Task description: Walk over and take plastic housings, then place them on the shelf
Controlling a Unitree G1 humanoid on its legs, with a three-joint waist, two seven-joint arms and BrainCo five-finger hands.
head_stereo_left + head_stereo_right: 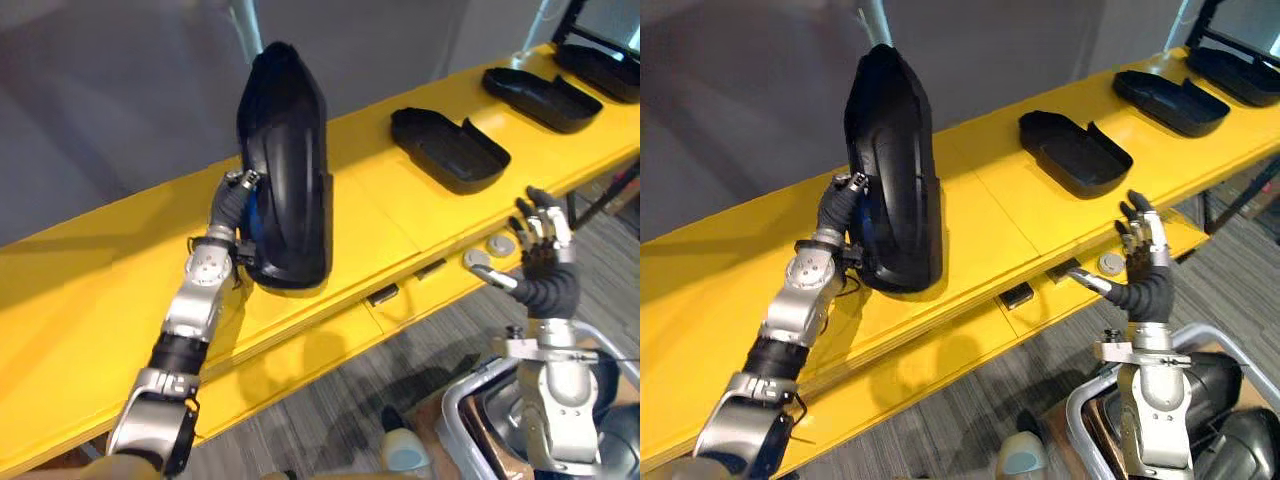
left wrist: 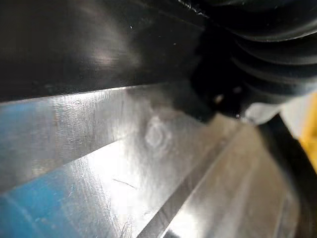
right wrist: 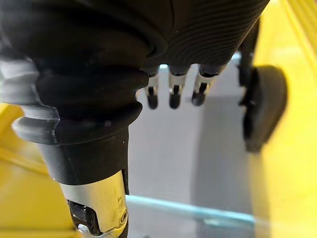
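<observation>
Black housing point(image 2: 74, 44) sits hard against the left wrist camera, its glossy wall meeting a shiny silver-blue surface point(image 2: 124, 163). Cannot tell what that surface belongs to.

Head views: this housing is held on end above the yellow shelf point(image 1: 100, 270). Its narrow end is up and its broad end hangs above the shelf top, near the front edge.

Left hand point(image 1: 235, 200) is against the housing's left side, low down, and reaches in behind its rim. The housing hides the rest of the hand, but the hand clasps it.

Right hand point(image 1: 540, 228) is raised in front of the shelf's front edge, well apart from the held housing. It is released, with fingers point(image 3: 172, 96) straight, pointing up and holding nothing.

Further right along the shelf top, three more dark housings lie flat in a row, hollow side up and apart from one another:
- second housing point(image 1: 450, 150), nearest the held one
- third housing point(image 1: 540, 98), beyond the second
- fourth housing point(image 1: 605, 70), at the far right end

On the lower front ledge of the shelf:
- Two round grey discs point(image 1: 478, 260) lie just beside the right hand.
- Two small black pieces point(image 1: 383, 295) lie between the discs and the held housing.

A grey-rimmed bin point(image 1: 455, 400) stands on the grey carpet floor point(image 1: 330, 400), below the right arm and in front of the shelf.
</observation>
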